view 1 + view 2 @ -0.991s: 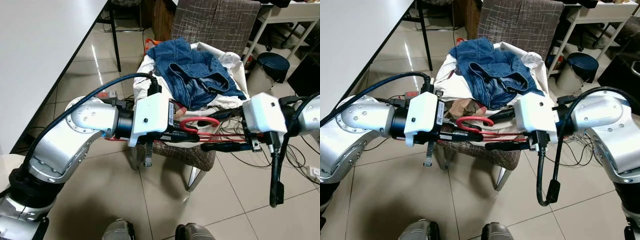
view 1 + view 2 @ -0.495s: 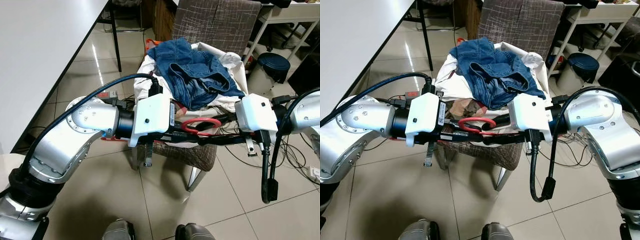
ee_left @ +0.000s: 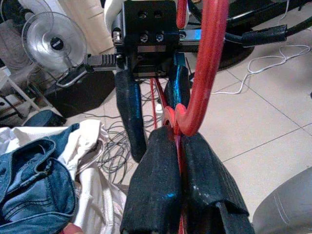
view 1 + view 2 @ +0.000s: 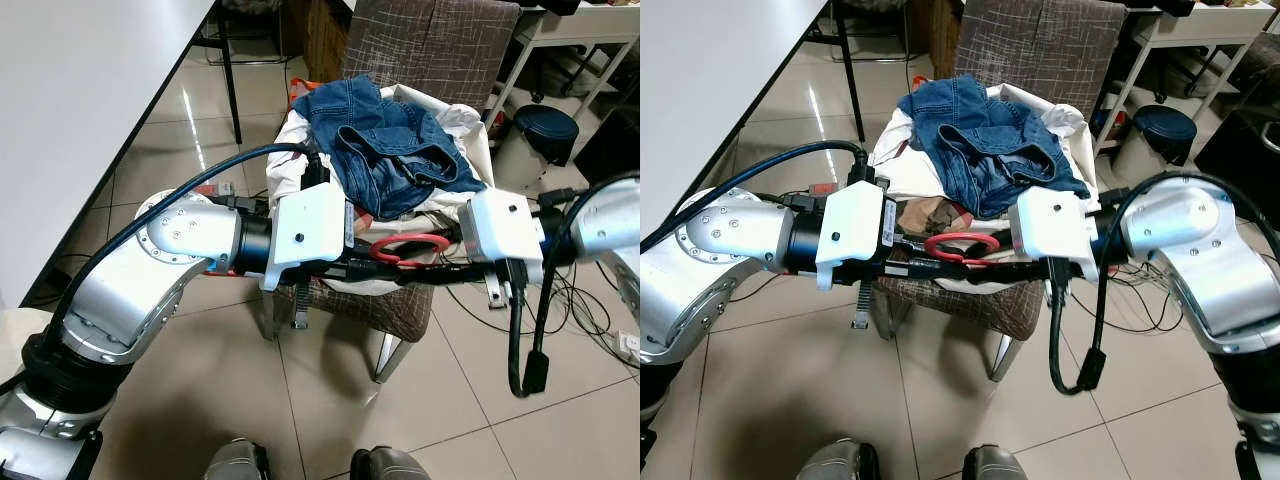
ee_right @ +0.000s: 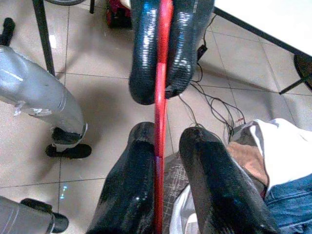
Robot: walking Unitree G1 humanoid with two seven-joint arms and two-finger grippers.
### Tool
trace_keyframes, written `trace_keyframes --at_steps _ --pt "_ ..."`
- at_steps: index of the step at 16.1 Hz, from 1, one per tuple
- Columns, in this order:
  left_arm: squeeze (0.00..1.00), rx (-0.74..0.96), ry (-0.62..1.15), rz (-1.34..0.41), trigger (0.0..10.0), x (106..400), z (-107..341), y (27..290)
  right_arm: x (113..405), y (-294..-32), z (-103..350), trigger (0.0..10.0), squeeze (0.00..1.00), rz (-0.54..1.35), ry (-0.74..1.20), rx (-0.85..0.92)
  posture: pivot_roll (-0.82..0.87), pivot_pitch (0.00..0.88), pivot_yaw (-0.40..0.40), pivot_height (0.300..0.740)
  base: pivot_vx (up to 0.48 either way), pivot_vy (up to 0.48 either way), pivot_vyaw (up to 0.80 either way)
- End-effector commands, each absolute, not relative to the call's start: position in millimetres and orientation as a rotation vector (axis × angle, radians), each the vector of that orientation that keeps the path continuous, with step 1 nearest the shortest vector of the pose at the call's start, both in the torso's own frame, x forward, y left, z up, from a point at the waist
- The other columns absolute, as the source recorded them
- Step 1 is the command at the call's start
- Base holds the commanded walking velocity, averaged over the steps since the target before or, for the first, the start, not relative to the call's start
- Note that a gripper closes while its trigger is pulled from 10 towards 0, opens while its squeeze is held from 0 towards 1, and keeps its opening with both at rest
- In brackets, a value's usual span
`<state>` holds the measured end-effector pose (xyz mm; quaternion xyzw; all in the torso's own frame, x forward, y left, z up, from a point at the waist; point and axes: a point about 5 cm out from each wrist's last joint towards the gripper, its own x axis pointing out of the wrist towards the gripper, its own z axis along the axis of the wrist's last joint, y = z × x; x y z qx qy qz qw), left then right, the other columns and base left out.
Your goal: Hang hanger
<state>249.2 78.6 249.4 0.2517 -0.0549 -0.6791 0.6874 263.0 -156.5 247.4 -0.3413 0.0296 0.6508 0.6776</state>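
Right now both my arms meet in front of me, grippers nose to nose above the front edge of the chair. My left gripper is clamped tight on the red hanger — fingers pressed together w/ the red plastic pinched between them, near where the hook curves up. My right gripper has its fingers either side of the hanger's thin red bar, a narrow gap between them; the bar lies against one finger, can't tell if the other touches, so not sure it's actually gripping. Head views show the hanger's loop lying roughly level between the two white wrist housings, just in front of the clothes pile.

Jeans sit crumpled on top of white cloth on the chair seat, chair back upright behind. White table runs along my left. Dark bin stands off to the right behind the chair, w/ cables strewn on the tile floor near it. A fan shows past my left gripper in the wrist view.
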Motion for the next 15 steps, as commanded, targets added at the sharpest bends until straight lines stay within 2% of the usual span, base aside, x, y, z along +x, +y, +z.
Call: trace_keyframes --at_steps 1,2,3,10,11,12,14,15 --pt "0.00 0.580 -0.251 -1.618 10.0 235 266 63 266 -151 245 10.0 1.00 1.443 0.061 -0.759 -0.09 0.093 -0.041 0.740 0.000 0.000 0.00" --pt "0.00 0.580 -0.251 -1.619 10.0 235 266 63 266 -151 245 10.0 1.00 1.442 0.058 -0.761 -0.09 0.093 -0.041 0.740 0.000 0.000 0.00" --pt "0.00 0.581 -0.251 -1.620 10.0 235 266 63 266 -149 244 10.0 0.00 1.443 0.060 -0.767 -0.09 0.092 -0.040 0.740 0.000 0.000 0.00" --pt "0.00 0.586 -0.243 -1.598 10.0 238 263 64 263 -136 247 10.0 0.00 1.492 0.013 -0.716 -0.09 0.089 -0.042 0.740 0.000 0.000 0.00" --pt "0.00 0.591 -0.238 -1.584 10.0 240 262 65 262 -136 248 10.0 0.18 1.497 0.020 -0.703 -0.09 0.089 -0.043 0.740 0.000 0.000 0.00" --pt "0.00 0.595 -0.237 -1.580 10.0 241 262 65 263 -137 248 10.0 1.00 1.494 0.025 -0.706 -0.10 0.088 -0.042 0.740 0.000 0.000 0.00" --pt "0.00 0.597 -0.239 -1.574 10.0 242 263 66 265 -140 246 10.0 1.00 1.474 0.037 -0.738 -0.10 0.089 -0.042 0.740 0.000 0.000 0.00" --pt "0.00 0.599 -0.240 -1.574 10.0 242 263 66 265 -140 246 10.0 0.07 1.473 0.038 -0.742 -0.10 0.089 -0.042 0.740 0.000 0.000 0.00"
